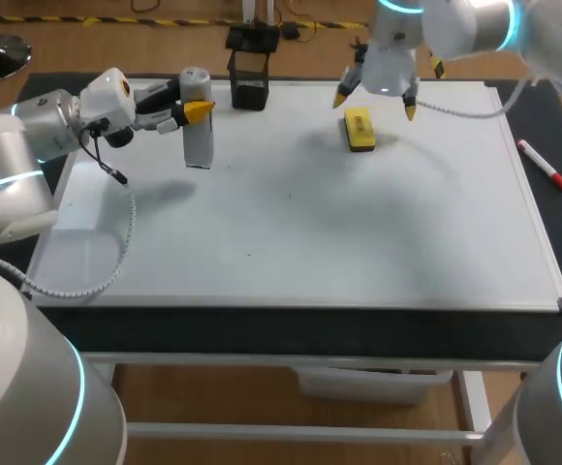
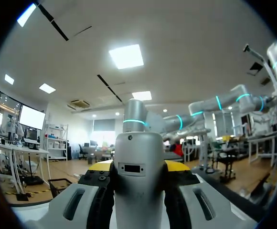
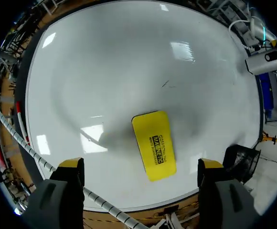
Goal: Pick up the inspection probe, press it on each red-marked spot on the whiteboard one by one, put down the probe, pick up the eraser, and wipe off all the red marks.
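The whiteboard [image 1: 310, 223] covers the desk. Near its far left corner the left end effector [image 1: 200, 110] pinches the upright inspection probe [image 1: 197, 136]. The right end effector [image 1: 376, 104], fingers spread, hovers over the yellow eraser [image 1: 359, 130] lying on the board.

Brightly, evenly lit from overhead. Softly shadowed in grey across the whiteboard [image 1: 291, 232], darkest at 4 o'clock of the eraser [image 1: 359, 130] in the head view. Flecked with white glare at 1 and 9 o'clock of the eraser in the right wrist view.
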`<state>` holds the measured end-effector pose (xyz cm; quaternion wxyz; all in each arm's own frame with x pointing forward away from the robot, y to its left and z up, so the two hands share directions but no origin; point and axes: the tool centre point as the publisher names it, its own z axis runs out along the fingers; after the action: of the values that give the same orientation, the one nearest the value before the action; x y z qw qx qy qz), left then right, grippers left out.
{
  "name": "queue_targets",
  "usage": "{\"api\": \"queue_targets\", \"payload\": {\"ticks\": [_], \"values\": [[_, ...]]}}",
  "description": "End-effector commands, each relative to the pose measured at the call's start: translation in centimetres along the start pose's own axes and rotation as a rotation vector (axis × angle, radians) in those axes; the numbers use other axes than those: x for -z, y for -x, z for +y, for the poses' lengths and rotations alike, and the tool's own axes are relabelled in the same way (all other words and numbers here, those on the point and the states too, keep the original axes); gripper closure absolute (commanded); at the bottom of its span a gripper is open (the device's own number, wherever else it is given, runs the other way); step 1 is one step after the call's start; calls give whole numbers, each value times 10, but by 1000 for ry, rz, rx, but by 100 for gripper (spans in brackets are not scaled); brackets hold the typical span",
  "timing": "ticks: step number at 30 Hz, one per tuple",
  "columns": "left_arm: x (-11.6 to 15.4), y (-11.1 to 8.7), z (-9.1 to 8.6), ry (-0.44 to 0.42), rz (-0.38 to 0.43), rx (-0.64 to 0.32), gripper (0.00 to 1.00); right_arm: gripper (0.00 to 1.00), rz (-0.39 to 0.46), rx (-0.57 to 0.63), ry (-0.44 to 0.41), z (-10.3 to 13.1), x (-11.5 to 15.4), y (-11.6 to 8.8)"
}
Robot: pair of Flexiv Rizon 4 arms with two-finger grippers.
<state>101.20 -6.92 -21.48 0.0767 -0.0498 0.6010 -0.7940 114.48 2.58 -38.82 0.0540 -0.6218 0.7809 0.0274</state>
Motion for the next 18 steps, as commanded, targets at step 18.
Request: {"api": "queue_targets", "payload": {"ticks": [18], "values": [[0, 0, 0, -4, 0, -2, 100, 0, -512, -523, -14, -39, 83, -57]]}}
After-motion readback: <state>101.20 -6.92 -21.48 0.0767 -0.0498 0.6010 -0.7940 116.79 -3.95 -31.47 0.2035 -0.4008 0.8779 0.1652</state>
